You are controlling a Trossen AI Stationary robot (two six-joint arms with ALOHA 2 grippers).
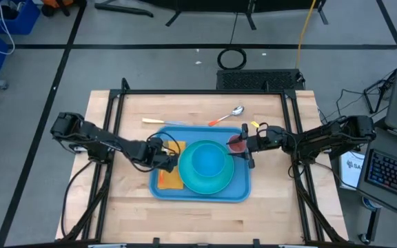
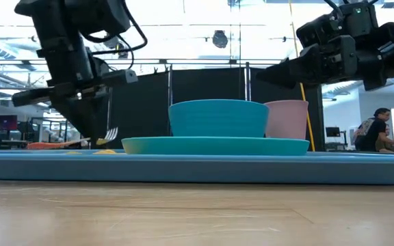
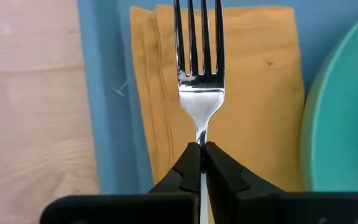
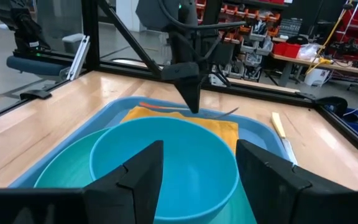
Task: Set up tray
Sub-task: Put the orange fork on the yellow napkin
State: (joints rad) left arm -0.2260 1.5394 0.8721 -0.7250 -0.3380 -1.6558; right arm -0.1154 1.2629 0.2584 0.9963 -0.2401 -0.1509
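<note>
The light-blue tray (image 1: 243, 193) lies mid-table. On it rest a teal plate (image 1: 185, 180) carrying a blue bowl (image 1: 209, 160), a pink cup (image 1: 236, 144) at its far right corner, and a yellow-orange napkin (image 1: 171, 180) along its left side. My left gripper (image 1: 165, 153) hovers over the napkin (image 3: 260, 74), shut on a silver fork (image 3: 199, 81). My right gripper (image 1: 245, 145) is part open in the air above the cup, its fingers standing above the bowl (image 4: 166, 155) in the right wrist view and touching nothing. My left gripper (image 3: 201, 149) pinches the fork between its two fingertips at the neck (image 3: 201, 134), just behind the tines. The fingers (image 2: 91, 126) point down from above. The tines (image 2: 111, 133) stick out just over the napkin; whether they touch it I cannot tell.
Beyond the tray's far edge a spoon with an orange handle (image 1: 227, 116) and a yellow-handled knife (image 1: 154, 121) lie on the wood. A black frame runs along the table's left, right and far sides. Bare wood spreads in front of the tray.
</note>
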